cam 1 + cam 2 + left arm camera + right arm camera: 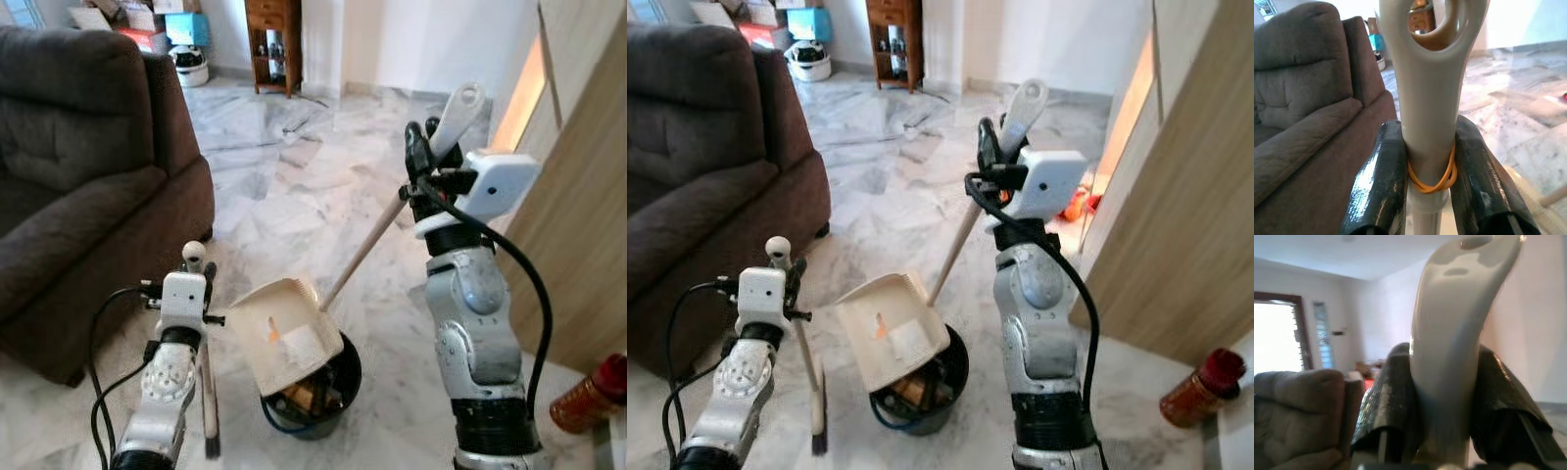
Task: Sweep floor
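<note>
My left gripper (195, 266) is shut on the top of a cream broom handle (1430, 73) with an orange rubber band around it. The broom stands nearly upright, its dark brush head (818, 423) on the marble floor. My right gripper (427, 149), raised at chest height, is shut on the white grip (1449, 333) of a long dustpan handle (367, 245). The cream dustpan (284, 333) tilts mouth-down over a black bin (328, 397) between my arms. Brown scraps lie inside the bin.
A dark brown sofa (78, 176) fills the left side. A wooden panel (578, 215) stands close on the right, with a red-capped bottle (588, 397) at its foot. A wooden cabinet (274, 39) and boxes stand at the far wall. Marble floor stretches ahead.
</note>
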Robot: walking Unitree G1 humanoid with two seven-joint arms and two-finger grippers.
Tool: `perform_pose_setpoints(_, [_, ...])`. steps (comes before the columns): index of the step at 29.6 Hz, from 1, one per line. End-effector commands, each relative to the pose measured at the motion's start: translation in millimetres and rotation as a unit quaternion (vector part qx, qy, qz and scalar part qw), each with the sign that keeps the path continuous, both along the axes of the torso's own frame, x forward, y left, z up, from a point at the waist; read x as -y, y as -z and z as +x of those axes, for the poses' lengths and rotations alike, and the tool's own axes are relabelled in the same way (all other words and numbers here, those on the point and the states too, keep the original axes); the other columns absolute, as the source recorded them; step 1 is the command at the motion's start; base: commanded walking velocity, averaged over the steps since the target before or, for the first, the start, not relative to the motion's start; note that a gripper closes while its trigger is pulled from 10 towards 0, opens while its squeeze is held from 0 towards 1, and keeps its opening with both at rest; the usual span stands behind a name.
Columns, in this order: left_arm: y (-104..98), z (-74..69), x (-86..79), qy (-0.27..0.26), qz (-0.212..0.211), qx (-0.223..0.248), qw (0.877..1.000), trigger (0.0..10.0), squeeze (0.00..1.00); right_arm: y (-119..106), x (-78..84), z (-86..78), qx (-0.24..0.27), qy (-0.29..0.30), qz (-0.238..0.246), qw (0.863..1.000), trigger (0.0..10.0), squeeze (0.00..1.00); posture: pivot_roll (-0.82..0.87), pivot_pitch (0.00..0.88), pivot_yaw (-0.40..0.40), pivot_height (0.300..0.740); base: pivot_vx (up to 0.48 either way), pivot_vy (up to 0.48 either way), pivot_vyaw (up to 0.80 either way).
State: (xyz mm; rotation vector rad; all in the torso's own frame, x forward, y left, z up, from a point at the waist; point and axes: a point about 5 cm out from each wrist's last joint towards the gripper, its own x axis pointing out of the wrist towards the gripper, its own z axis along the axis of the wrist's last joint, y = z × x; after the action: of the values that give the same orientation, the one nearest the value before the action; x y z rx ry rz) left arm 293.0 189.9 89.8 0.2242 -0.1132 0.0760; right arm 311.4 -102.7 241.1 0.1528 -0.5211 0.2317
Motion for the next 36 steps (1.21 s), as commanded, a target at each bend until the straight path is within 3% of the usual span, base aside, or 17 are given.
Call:
perform_pose_setpoints(1, [-11, 4.4, 2.4, 0.008, 0.01, 0.024, 1.0, 10.0, 0.0, -16, 0.8, -4.2, 0.04, -0.004, 0.02, 0.999, 10.0, 0.0, 0.13, 0.0, 0.058, 0.74, 0.289, 0.0, 0.0])
perform_pose_setpoints(14, [-10, 2.4, 2.6, 0.008, 0.007, 0.025, 1.0, 10.0, 0.0, -13, 0.7, -5.0, 0.044, 0.011, -0.002, 0.999, 10.0, 0.0, 0.13, 0.0, 0.055, 0.74, 0.022, 0.0, 0.0])
perform_pose_setpoints(36, [-11, 1.7, 2.4, 0.008, 0.008, 0.025, 1.0, 10.0, 0.0, -5, -12.8, -11.6, 0.1, 0.049, -0.134, 0.985, 10.0, 0.0, 0.13, 0.0, 0.055, 0.74, 0.0, 0.0, 0.0])
